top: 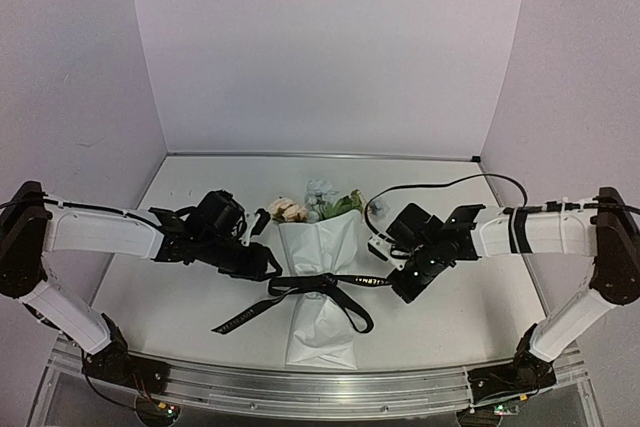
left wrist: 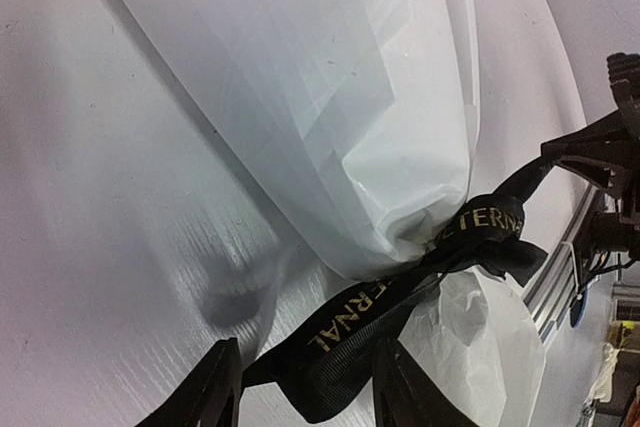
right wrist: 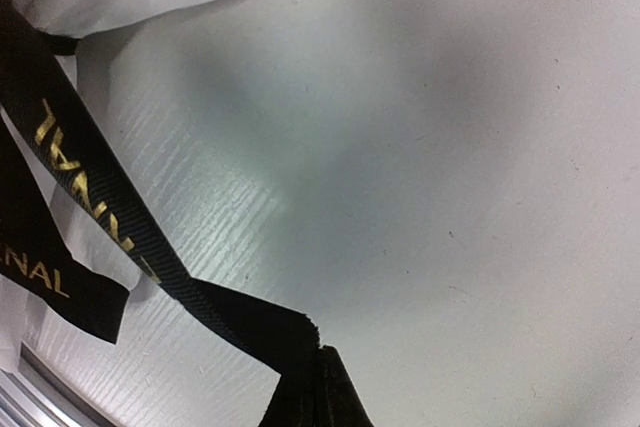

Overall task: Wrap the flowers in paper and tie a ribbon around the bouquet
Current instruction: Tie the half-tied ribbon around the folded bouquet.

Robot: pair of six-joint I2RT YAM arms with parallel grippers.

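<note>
The bouquet lies in the middle of the table, its peach and pale blue flowers (top: 305, 207) pointing to the back and its white paper (top: 320, 332) cone pointing toward me. A black ribbon (top: 318, 284) with gold lettering is knotted round the cone's waist, and its tails trail to the front left and front right. My left gripper (top: 268, 267) is at the cone's left edge. It stands open (left wrist: 305, 399), with a ribbon (left wrist: 400, 292) tail lying loose between its fingers (left wrist: 212, 392) beside the paper (left wrist: 330, 97). Right of the cone, my right gripper (top: 400, 289) is shut (right wrist: 322, 387) on the ribbon's (right wrist: 100, 197) end.
An aluminium rail (top: 300, 389) runs along the table's near edge, with both arm bases at its ends. A black cable (top: 450, 185) loops over the table behind the right arm. White walls close the table (top: 180, 297) at the back and sides.
</note>
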